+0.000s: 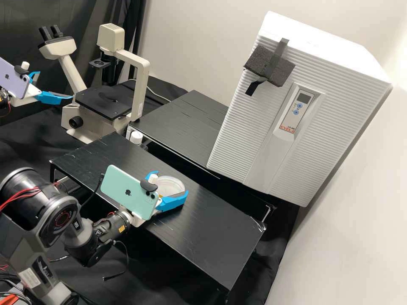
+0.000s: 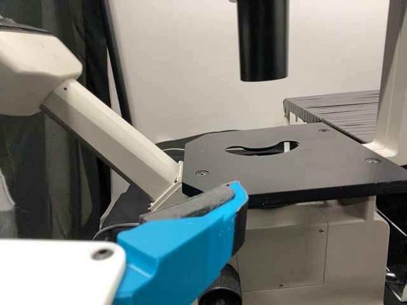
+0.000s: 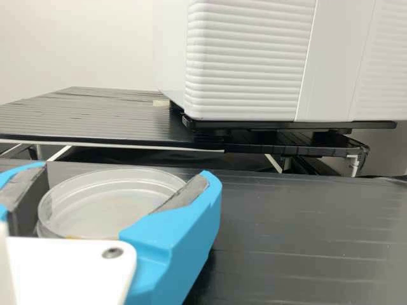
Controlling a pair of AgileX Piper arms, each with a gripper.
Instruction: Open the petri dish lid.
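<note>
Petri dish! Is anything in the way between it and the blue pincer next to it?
Nothing that can be seen. In the right wrist view the right pincer is around the petri dish, with one blue side on each side of it. Whether they touch, I can't tell.

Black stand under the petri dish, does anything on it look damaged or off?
The black stand looks scuffed: pale streaks mark its surface and the corner nearest the white cabinet. I see no spill.
</note>
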